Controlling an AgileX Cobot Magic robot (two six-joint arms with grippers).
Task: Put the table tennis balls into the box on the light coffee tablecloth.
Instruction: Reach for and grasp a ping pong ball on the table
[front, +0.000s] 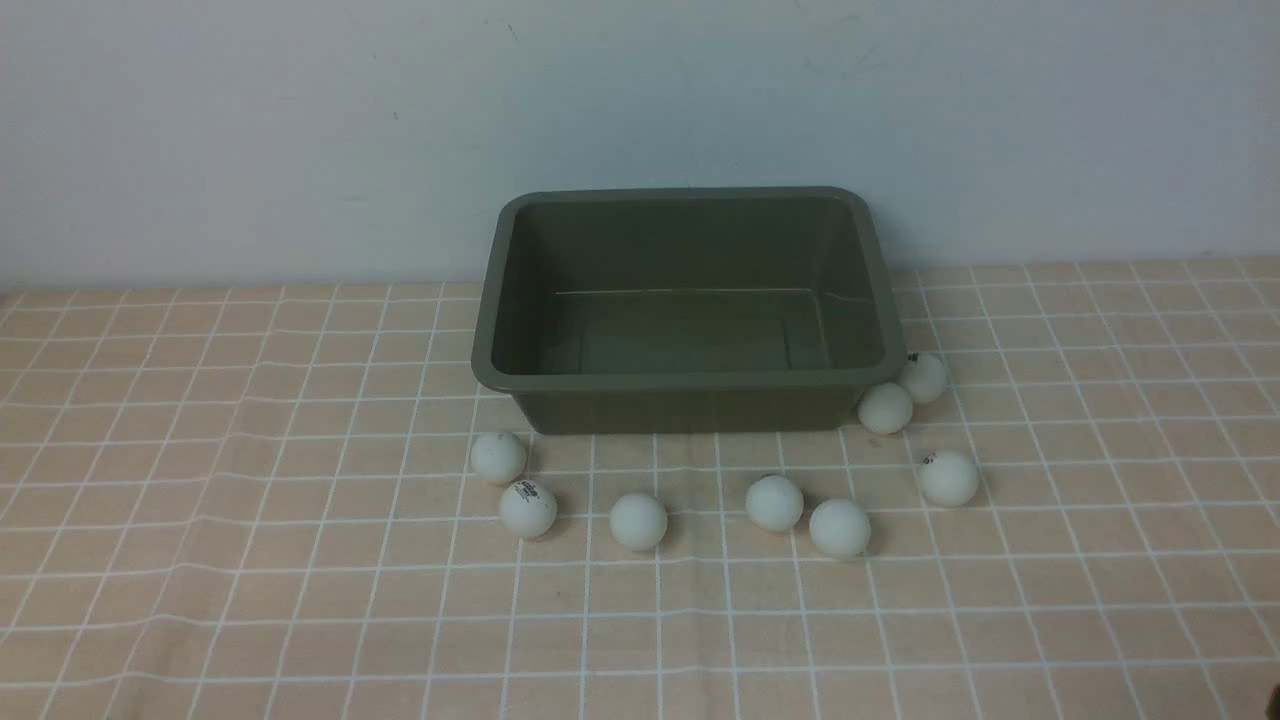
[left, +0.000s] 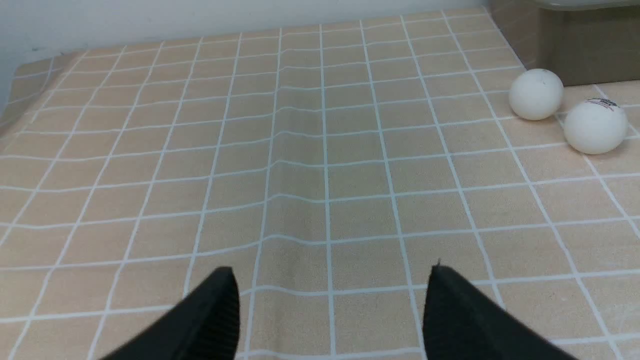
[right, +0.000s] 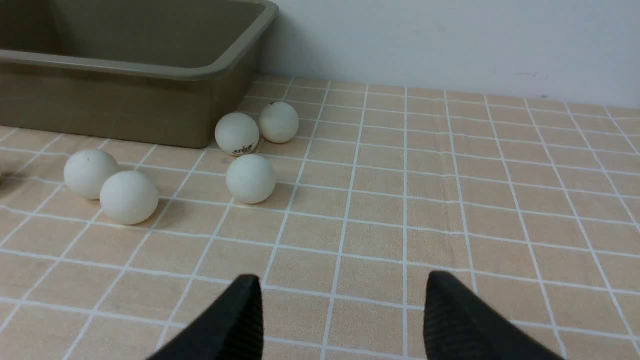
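The box (front: 690, 381) stands at the far edge of the tablecloth (front: 250, 560), close to the wall (front: 300, 130), so little room is left behind it, but its mouth is free from above. Eight table tennis balls (front: 638, 521) lie in a loose arc along its near wall and round its right near corner, several in close pairs with narrow gaps, and two sit tight by that corner. The cloth's left side, right side and whole near edge lie open, with only soft creases.

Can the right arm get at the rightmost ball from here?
Probably yes: the right gripper is open, and only bare cloth lies between it and that ball, which stands alone.
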